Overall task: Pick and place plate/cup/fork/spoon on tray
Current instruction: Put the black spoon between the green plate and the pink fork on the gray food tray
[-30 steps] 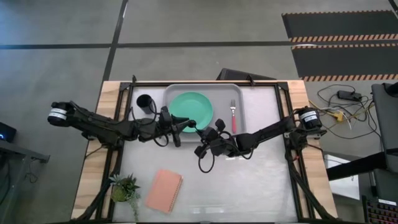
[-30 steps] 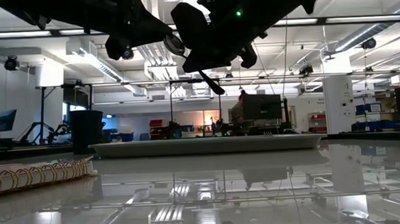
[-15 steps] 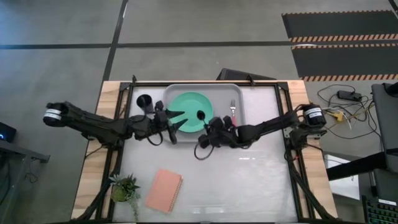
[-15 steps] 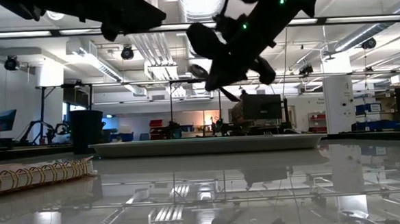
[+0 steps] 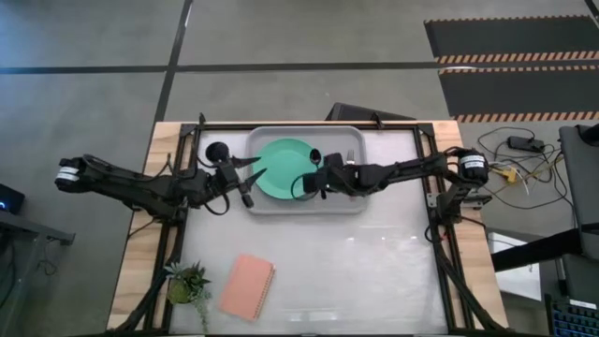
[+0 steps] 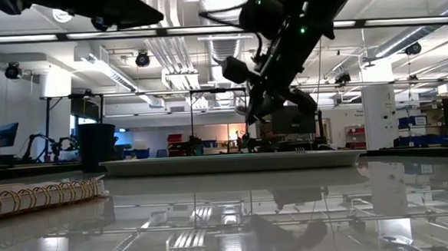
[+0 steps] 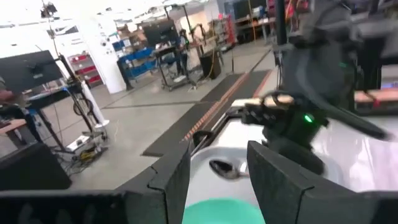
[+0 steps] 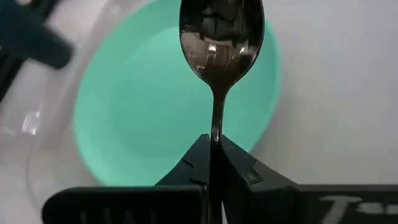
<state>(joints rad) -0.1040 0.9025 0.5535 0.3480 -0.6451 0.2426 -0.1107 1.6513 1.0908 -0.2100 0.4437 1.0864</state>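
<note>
The light-grey tray (image 5: pixel 356 140) lies at the table's far middle, with the mint-green plate (image 5: pixel 281 168) in its left part. The fork (image 5: pixel 351 155) lies in the tray's right part, its handle hidden under my right arm. The dark cup (image 5: pixel 217 152) stands on the table left of the tray. My right gripper (image 5: pixel 318 171) is above the plate's right edge, shut on the black spoon (image 8: pixel 221 37). My left gripper (image 5: pixel 251 168) is open and empty at the tray's left rim, between cup and plate. My right gripper pinches the spoon's slim handle (image 8: pixel 214 127) between its two fingers. The fingers lie along the handle, and the bowl (image 8: pixel 221 31) sticks out past the fingertips. The spoon is lifted clear, above the plate (image 8: pixel 149 106) and tray.
A salmon-pink pad (image 5: pixel 246 285) and a small potted plant (image 5: pixel 187 281) sit at the table's near left. The pad's spiral edge (image 6: pixel 36 198) shows in the low view. The glossy table in front of the tray (image 6: pixel 230 163) is bare.
My right gripper has carried the spoon toward the table's far edge, from above the plate's near edge to above the plate's right edge. My left gripper has drawn back toward the table's left edge, off the plate, and opened wider.
</note>
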